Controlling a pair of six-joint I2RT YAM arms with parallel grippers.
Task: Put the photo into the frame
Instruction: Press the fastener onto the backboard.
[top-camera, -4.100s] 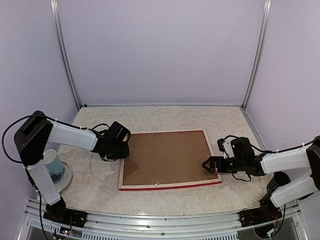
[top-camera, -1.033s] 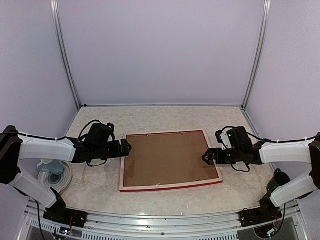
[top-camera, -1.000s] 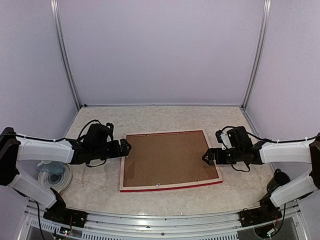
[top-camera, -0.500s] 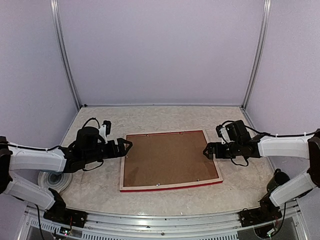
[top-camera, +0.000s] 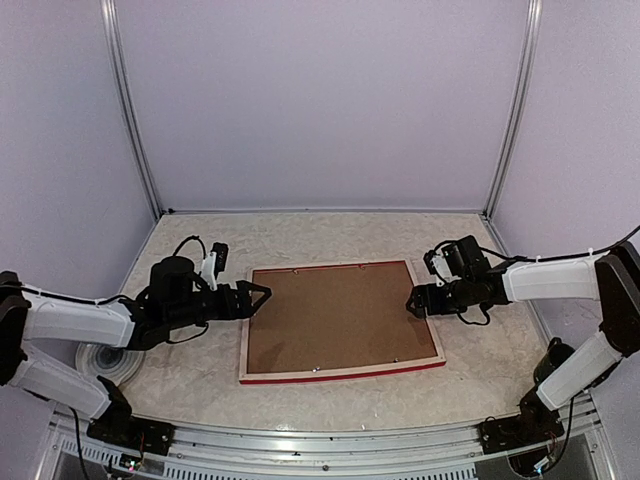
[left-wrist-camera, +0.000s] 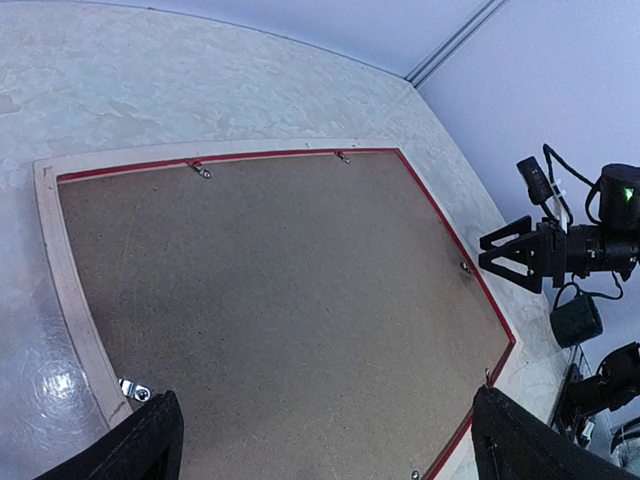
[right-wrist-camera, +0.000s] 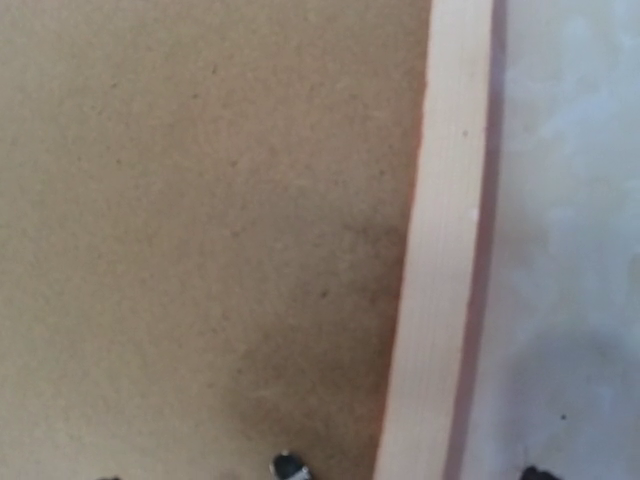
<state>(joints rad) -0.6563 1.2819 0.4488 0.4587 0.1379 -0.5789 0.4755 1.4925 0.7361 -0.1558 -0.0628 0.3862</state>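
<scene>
The frame (top-camera: 340, 373) lies face down on the table, with a red outer edge, a pale wood back rail (right-wrist-camera: 440, 250) and a brown hardboard backing panel (top-camera: 335, 315) filling it. The photo is hidden. My left gripper (top-camera: 256, 296) hovers open at the frame's left rail near the far corner. In the left wrist view its fingers (left-wrist-camera: 150, 440) stand wide apart over the backing (left-wrist-camera: 280, 300). My right gripper (top-camera: 414, 301) is over the frame's right rail, jaws apart, nothing between them. The right wrist view looks close down on the rail and backing (right-wrist-camera: 200, 200).
Small metal tabs (left-wrist-camera: 203, 171) sit along the frame's inner edge. A white round plate (top-camera: 100, 362) lies at the left under my left arm. A dark cup (top-camera: 557, 357) stands at the right near the table edge. Walls close in the back and sides.
My left gripper has swung up at the frame's far-left corner. My right gripper has slid a little farther back along the right rail. The frame has not moved.
</scene>
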